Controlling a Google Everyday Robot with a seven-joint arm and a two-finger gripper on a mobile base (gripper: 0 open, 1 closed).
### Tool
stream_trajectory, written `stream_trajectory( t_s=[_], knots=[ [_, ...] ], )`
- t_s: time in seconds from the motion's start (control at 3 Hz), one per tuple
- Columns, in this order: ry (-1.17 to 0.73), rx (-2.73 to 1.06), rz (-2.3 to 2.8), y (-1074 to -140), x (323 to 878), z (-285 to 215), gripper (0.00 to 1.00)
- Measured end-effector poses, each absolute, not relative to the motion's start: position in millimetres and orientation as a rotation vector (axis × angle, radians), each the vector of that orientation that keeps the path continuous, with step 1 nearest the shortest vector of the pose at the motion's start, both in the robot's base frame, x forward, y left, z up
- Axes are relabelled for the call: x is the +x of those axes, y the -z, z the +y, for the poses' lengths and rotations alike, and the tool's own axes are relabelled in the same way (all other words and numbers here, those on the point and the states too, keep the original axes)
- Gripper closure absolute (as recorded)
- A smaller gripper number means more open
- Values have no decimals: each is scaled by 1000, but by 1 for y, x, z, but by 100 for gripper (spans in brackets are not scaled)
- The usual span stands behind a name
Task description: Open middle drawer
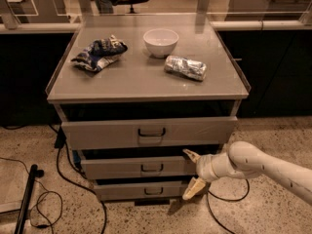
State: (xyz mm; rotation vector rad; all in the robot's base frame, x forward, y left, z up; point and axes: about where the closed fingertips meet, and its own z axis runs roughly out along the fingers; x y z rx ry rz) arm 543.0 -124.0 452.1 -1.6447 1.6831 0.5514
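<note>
The middle drawer is the low grey front under the taller top drawer, with a small dark loop handle at its centre. Its front is pulled out a little, less far than the top drawer's, with a dark gap above it. My gripper is at the right end of the middle drawer front, to the right of the handle. It is open, with one fingertip at the front's upper edge and the other below it by the bottom drawer. It holds nothing.
The cabinet top carries a white bowl, a blue chip bag and a silver packet. Cables and a dark pole lie on the floor at the left. Dark cabinets stand on both sides.
</note>
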Motion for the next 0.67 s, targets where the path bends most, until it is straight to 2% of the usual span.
stream_trajectory(
  t_s=[0.67],
  knots=[
    [-582, -1636, 1722, -411, 575, -115, 0]
  ],
)
